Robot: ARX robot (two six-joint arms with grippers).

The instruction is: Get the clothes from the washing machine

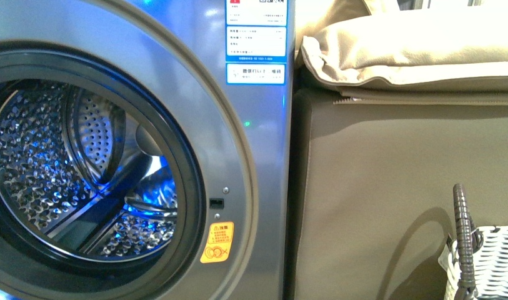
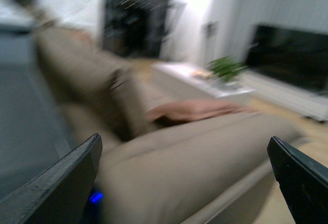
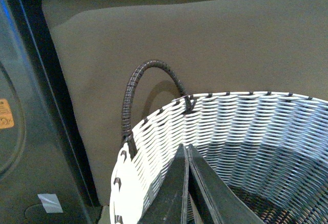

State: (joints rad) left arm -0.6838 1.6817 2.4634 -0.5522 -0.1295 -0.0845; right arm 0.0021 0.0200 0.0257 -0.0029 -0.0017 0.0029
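Front view: the washing machine (image 1: 251, 150) shows its round port and steel drum (image 1: 70, 175); no clothes visible inside. A brown sofa (image 1: 395, 187) stands beside it, cushion (image 1: 413, 53) on top, basket (image 1: 482, 262) low.

Left wrist view, blurred: left gripper (image 2: 184, 178) spread wide over the sofa (image 2: 195, 172).

Right wrist view: right gripper (image 3: 187, 183) pressed together above the basket (image 3: 246, 126), the machine (image 3: 20, 147) off to its side.
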